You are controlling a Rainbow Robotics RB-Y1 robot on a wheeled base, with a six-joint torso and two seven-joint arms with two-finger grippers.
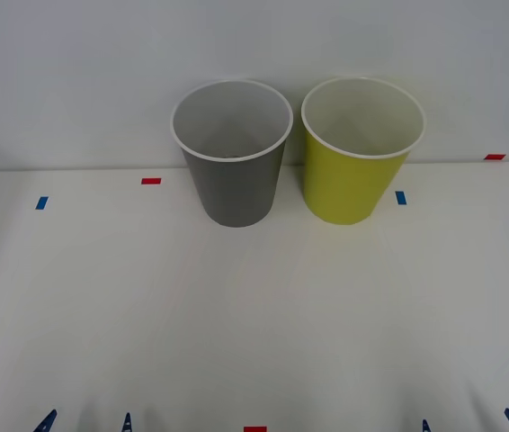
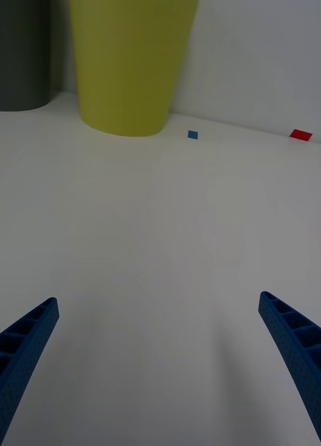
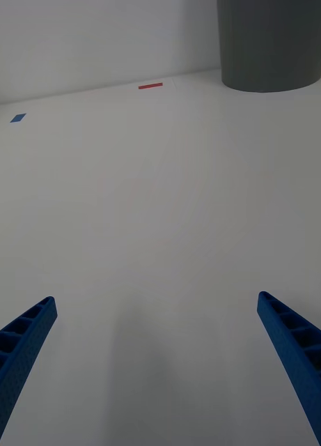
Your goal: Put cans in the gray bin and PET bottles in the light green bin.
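Observation:
The gray bin (image 1: 233, 153) stands upright at the back middle of the white table, and the light green bin (image 1: 359, 148) stands just to its right; both look empty inside. Cans and PET bottles are out of view. My left gripper (image 1: 85, 421) sits at the table's near edge on the left, open, with bare table between its blue fingers (image 3: 21, 355). My right gripper (image 1: 470, 421) sits at the near edge on the right, also open and holding nothing. The right wrist view has the light green bin (image 2: 129, 63) ahead, with the gray bin (image 2: 21, 56) beside it.
Small tape marks lie on the table (image 1: 254, 306): red ones (image 1: 151, 181) and blue ones (image 1: 401, 197) near the bins, and a red one at the front edge (image 1: 254, 429). A plain wall rises right behind the bins.

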